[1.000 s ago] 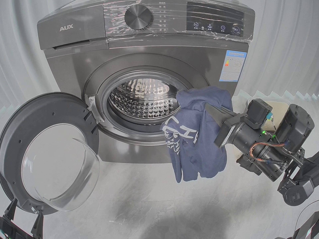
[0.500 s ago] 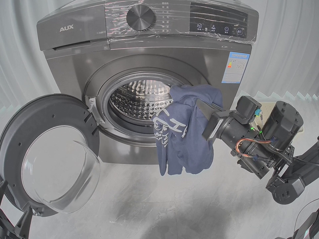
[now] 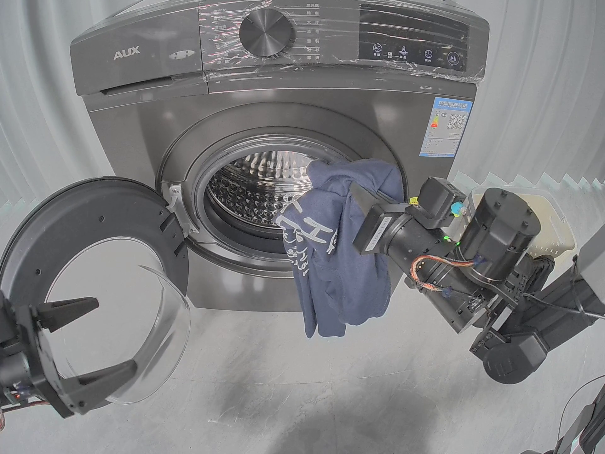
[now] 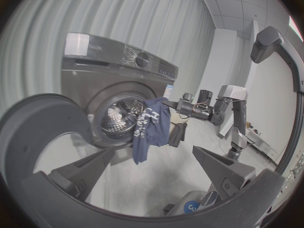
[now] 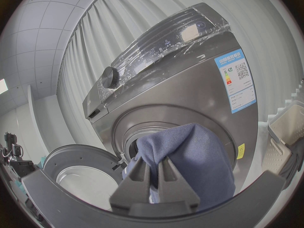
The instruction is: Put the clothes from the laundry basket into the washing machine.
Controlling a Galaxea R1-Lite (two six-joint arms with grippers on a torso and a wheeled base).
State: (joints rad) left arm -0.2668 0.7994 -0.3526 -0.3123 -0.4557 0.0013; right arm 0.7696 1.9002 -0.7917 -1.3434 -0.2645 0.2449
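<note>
1. My right gripper (image 3: 354,190) has carried the navy blue cotton garment with white lettering (image 3: 340,253) leftward over the last second. The cloth's top fold now overlaps the right part of the round steel drum opening (image 3: 265,184), where it earlier hung off to the side.
2. That gripper is clamped narrow on the top bunch of the garment, and most of the fabric dangles loose beneath it, outside the grey front-loading washing machine (image 3: 315,105).
3. I judge I am mid-delivery: the garment is at the mouth but not yet inside the drum.
4. My left gripper (image 3: 113,333) has risen into the lower left of the head view. It is spread wide and holds nothing, in front of the round glass-windowed door (image 3: 82,219).
5. The door is swung fully open to the left, so the path in from the right is free.
6. What stands in the way is the garment's own length. Its tail hangs below the lower lip of the opening and could catch on the rim or stay draped outside once I let go, so I likely need to go deep.
7. The cream perforated plastic laundry basket (image 3: 558,222) sits to the right of the machine, with a dark cloth (image 5: 296,157) over its edge, so more remains to load.
</note>
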